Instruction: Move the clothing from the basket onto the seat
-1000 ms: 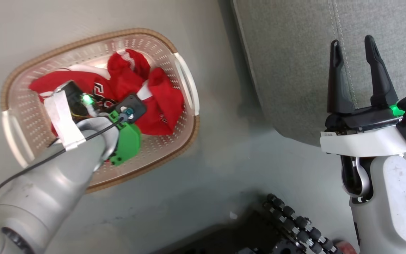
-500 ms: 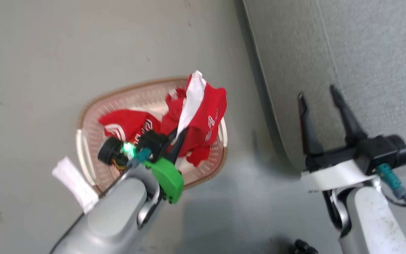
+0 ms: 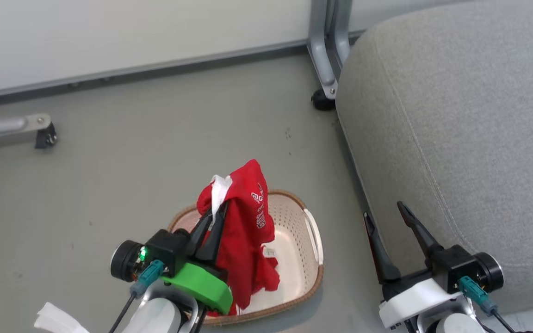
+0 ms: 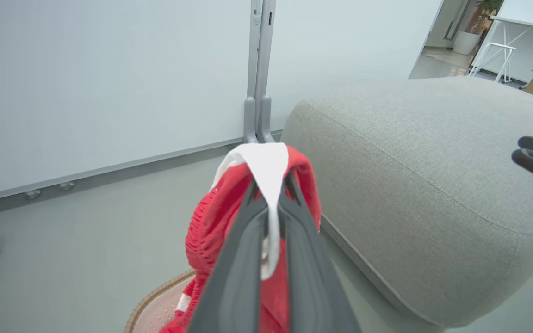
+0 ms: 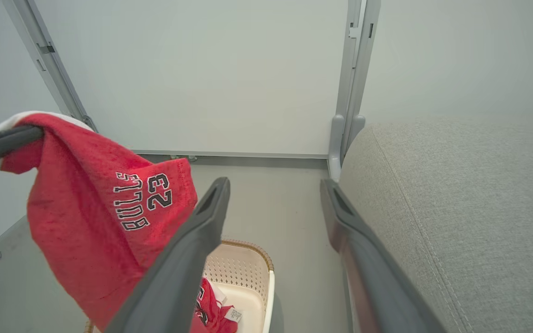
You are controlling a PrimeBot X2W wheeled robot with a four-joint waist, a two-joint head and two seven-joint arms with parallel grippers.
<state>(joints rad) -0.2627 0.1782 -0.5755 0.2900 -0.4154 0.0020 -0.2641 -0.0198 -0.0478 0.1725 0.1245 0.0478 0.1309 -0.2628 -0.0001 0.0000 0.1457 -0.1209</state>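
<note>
Red jersey (image 3: 243,222) hangs from left claw (image 3: 217,210), whose fingers are clamped tight on a white trim fold at the jersey's top. Long axis vertical: pinched end up, loose end down, with the lowest folds reaching into basket (image 3: 289,240) below. "BULLS 23" lettering is on the side toward the seat and runs along the drop of the cloth, not across it.

Red cloth with a small label (image 5: 213,317) lies on the basket bottom; cannot tell whether it is the jersey's tail or a separate piece.

Basket sits on grey floor (image 3: 155,148), just beside seat (image 3: 456,115).

Right claw (image 3: 383,209) holds nothing, fingers spread wide at the seat's left edge, apart from the jersey.

Beyond: metal post (image 3: 324,46) at the seat's far corner, pale wall panel (image 3: 132,32) behind.
</note>
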